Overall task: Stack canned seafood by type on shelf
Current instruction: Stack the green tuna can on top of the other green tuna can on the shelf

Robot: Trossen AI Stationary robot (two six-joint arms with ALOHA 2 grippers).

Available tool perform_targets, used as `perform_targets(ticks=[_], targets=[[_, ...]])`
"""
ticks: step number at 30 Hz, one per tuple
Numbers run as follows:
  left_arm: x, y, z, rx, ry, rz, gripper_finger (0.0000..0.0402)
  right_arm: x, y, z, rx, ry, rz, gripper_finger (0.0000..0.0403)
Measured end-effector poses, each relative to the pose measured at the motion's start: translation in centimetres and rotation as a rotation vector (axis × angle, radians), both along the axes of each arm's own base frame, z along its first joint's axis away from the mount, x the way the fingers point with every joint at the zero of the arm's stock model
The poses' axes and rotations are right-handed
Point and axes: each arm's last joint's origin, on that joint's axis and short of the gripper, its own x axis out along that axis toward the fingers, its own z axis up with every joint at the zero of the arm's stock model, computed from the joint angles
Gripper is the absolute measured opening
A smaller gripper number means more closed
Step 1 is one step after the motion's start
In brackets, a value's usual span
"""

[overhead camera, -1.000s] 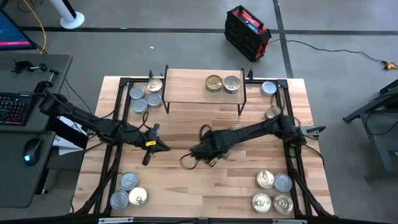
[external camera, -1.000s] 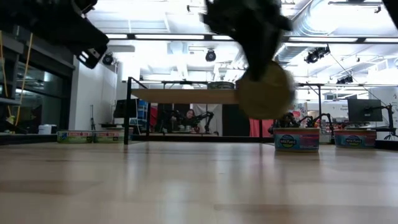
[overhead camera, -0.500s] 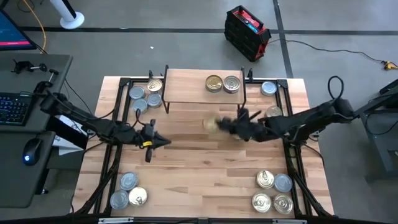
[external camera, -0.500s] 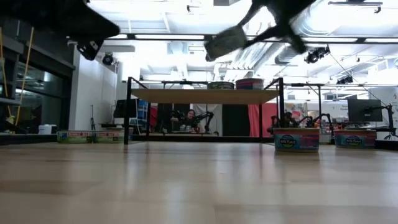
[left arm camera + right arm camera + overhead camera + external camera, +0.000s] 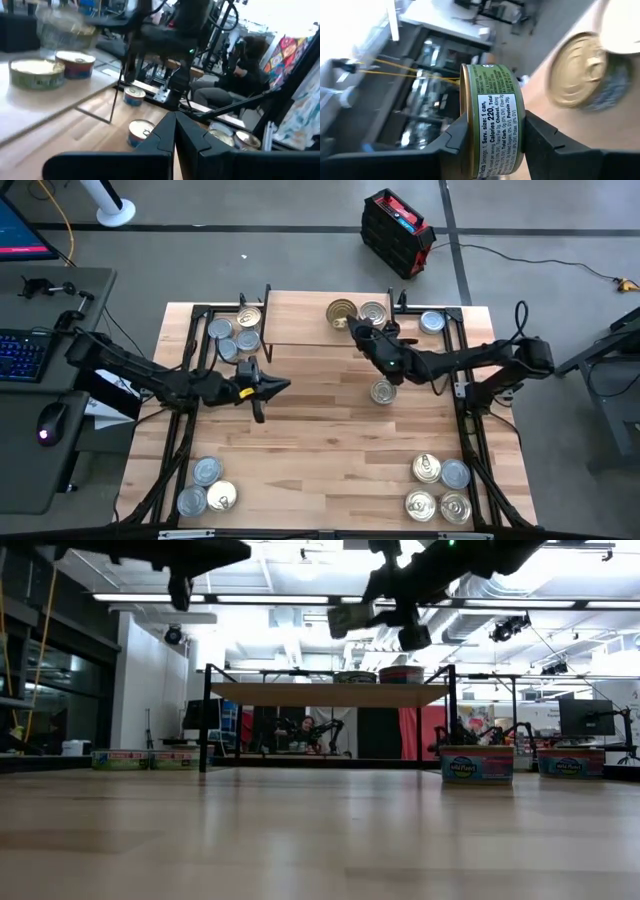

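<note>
The shelf [image 5: 305, 330] stands at the table's far middle, on thin black legs, with one gold-lidded and one silver-lidded tin on its board. My right gripper [image 5: 358, 332] hovers over the shelf's near right part, shut on a green-labelled tin [image 5: 492, 130] that also shows above the board in the low view [image 5: 352, 617]. My left gripper [image 5: 283, 386] is shut on nothing, raised over the table left of centre, fingertips together [image 5: 175, 125]. One more tin [image 5: 382, 391] rests on its base on the table near the shelf. My right gripper pinches the green-labelled tin between its two fingers [image 5: 545, 145], one on each flat end, beside the gold rim [image 5: 463, 125]. The labelled side wall faces the wrist camera. The fingers reach in about level from the table's right. The tin is lifted clear, slightly tilted, above the shelf board.
Tins sit in clusters at the far left [image 5: 232, 335], near left [image 5: 205, 485], near right [image 5: 440, 488] and far right [image 5: 432, 322]. Black frame rails [image 5: 190, 410] run along both table sides. A person sits in the room beyond the table [image 5: 305, 730].
My right gripper has carried the tin from the table's middle toward the far edge, over the shelf, rolling its wrist so the tin's gold face no longer faces the near side. My left gripper has risen, tipped up to level and shifted slightly toward the right.
</note>
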Motion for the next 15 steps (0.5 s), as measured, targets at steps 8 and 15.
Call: perform_targets(ticks=[8,15], targets=[[0.2,0.4,3.1,0.245,-0.021,0.013,0.0000,-0.2,-1.3,-1.3,0.122,-0.022,-0.114,0.0109],[-1.4,1.9,5.5,0.310,0.004,0.013,0.0000,0.5,-2.4,-1.6,0.149,-0.031,-0.163,0.0109]])
